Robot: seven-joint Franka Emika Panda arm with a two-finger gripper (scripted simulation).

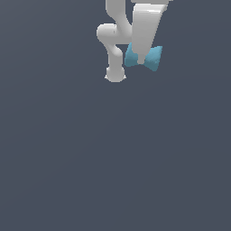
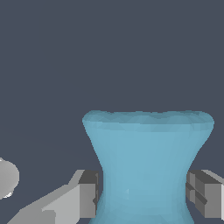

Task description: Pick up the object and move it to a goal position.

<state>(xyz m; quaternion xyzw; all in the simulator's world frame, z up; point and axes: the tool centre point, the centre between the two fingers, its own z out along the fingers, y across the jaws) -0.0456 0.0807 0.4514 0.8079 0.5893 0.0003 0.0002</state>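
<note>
The object (image 1: 153, 57) is a small light-blue spool with flared ends and a narrow waist. In the exterior view it sits near the top, partly covered by the white gripper (image 1: 141, 59), whose near finger crosses its middle. In the wrist view the object (image 2: 146, 162) fills the lower centre, and the gripper (image 2: 144, 194) has one grey fingertip (image 2: 87, 194) on each side of the narrow waist, pressed against it. The gripper is shut on the object.
The white arm links (image 1: 113, 40) curve down behind the gripper to a rounded base end (image 1: 115, 74). A plain dark grey surface (image 1: 113, 158) spreads over the whole scene. A pale rounded part (image 2: 6, 178) shows at the wrist view's edge.
</note>
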